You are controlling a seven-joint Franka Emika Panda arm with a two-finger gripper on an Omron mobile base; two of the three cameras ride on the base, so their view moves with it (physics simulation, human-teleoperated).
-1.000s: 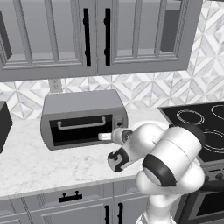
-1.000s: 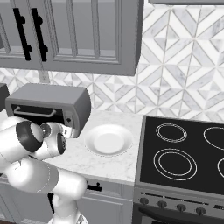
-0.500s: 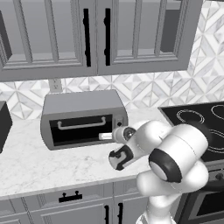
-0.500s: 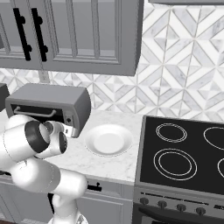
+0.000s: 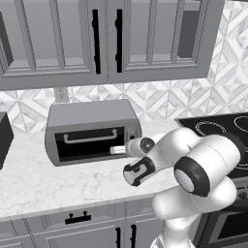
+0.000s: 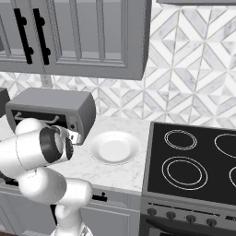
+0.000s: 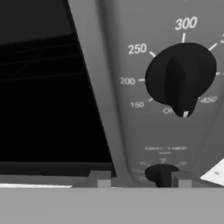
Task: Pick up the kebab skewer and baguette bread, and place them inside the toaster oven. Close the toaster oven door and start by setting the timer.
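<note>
The toaster oven (image 5: pixel 92 131) stood on the counter (image 5: pixel 43 184) against the back wall, and its door (image 5: pixel 89 141) was up and closed, the silver handle across the dark glass. The skewer and the bread were not to be made out; the dark glass hid whatever lay inside, so they were judged, not seen, to be already loaded. The gripper (image 7: pixel 142 180) was pressed up to the oven's right control panel, its two tips on either side of the lower knob (image 7: pixel 161 173), apparently pinching it, below the temperature dial (image 7: pixel 180 79). A white plate (image 6: pixel 114 147) sat bare to the right of the oven. What seemed left was turning the timer.
</note>
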